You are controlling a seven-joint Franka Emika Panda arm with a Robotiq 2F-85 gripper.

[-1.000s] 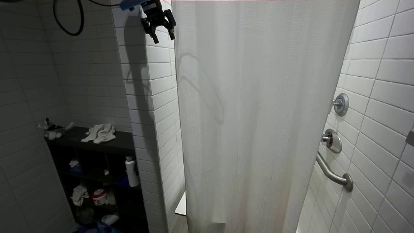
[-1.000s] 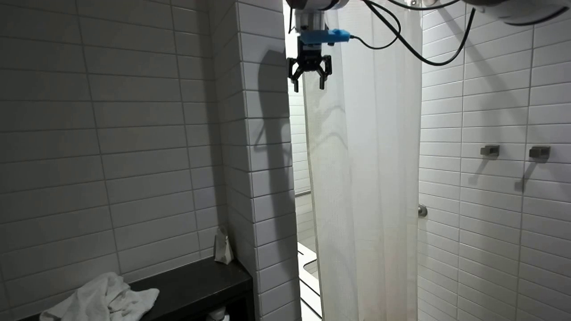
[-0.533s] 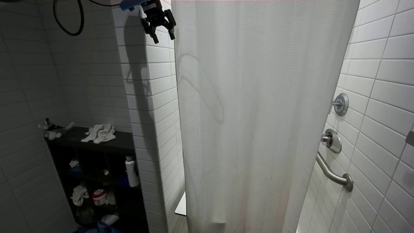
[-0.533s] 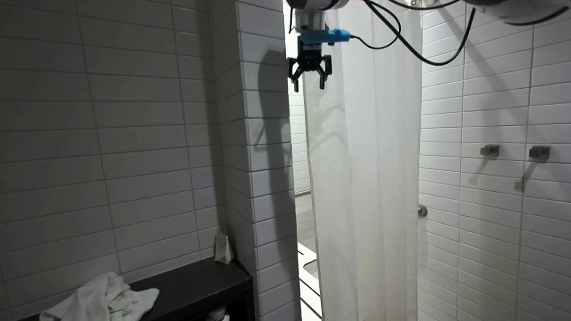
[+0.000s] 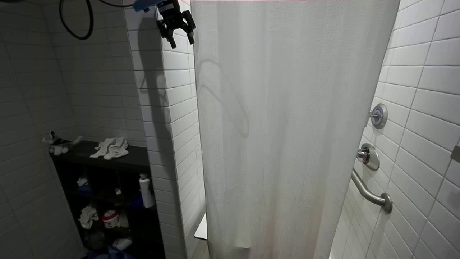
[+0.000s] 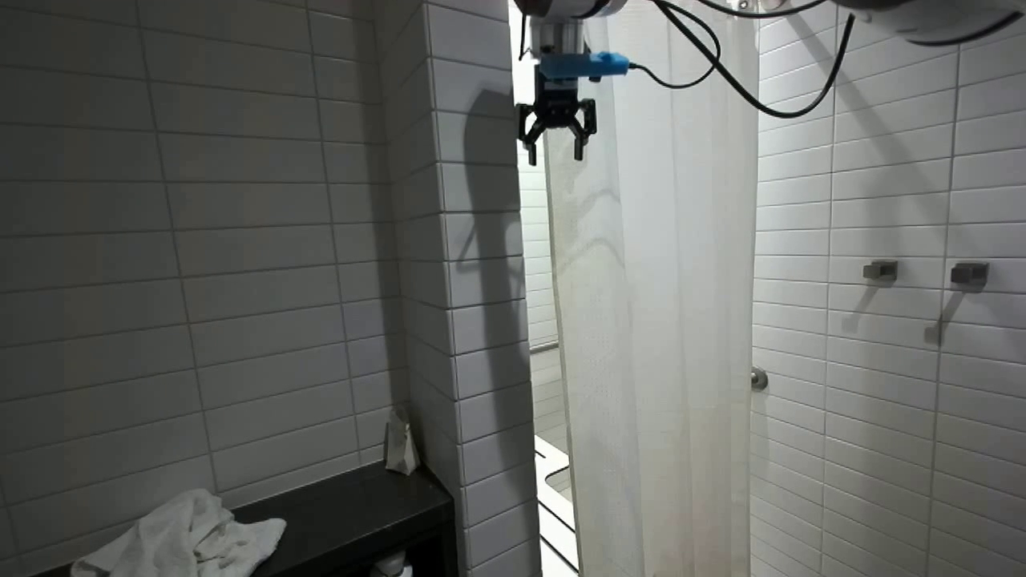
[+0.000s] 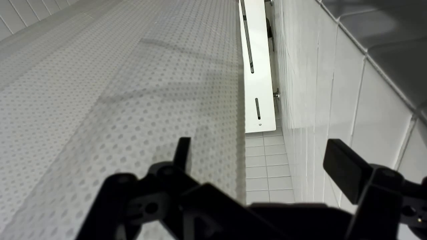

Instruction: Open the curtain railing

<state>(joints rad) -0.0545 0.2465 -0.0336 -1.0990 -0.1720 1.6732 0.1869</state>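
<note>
The curtain is a white, dotted fabric shower curtain hanging with vertical folds in both exterior views (image 5: 280,126) (image 6: 665,320). In the wrist view the curtain (image 7: 166,110) fills the left side, and its free edge runs vertically between my fingers as seen from the camera. My gripper (image 5: 182,44) is open and empty, high up at the curtain's free edge. In an exterior view the gripper (image 6: 555,160) has one finger in front of the curtain and one in front of the gap. Whether the curtain edge lies between the fingers in depth I cannot tell. The curtain's top is out of view.
A white tiled pillar (image 6: 489,320) stands close beside the gap. A white slatted bench (image 7: 260,83) lies behind the curtain. A dark shelf (image 5: 100,162) with cloths and bottles stands left. A grab bar (image 5: 370,194) is on the right wall. A black cable (image 6: 789,112) loops from the arm.
</note>
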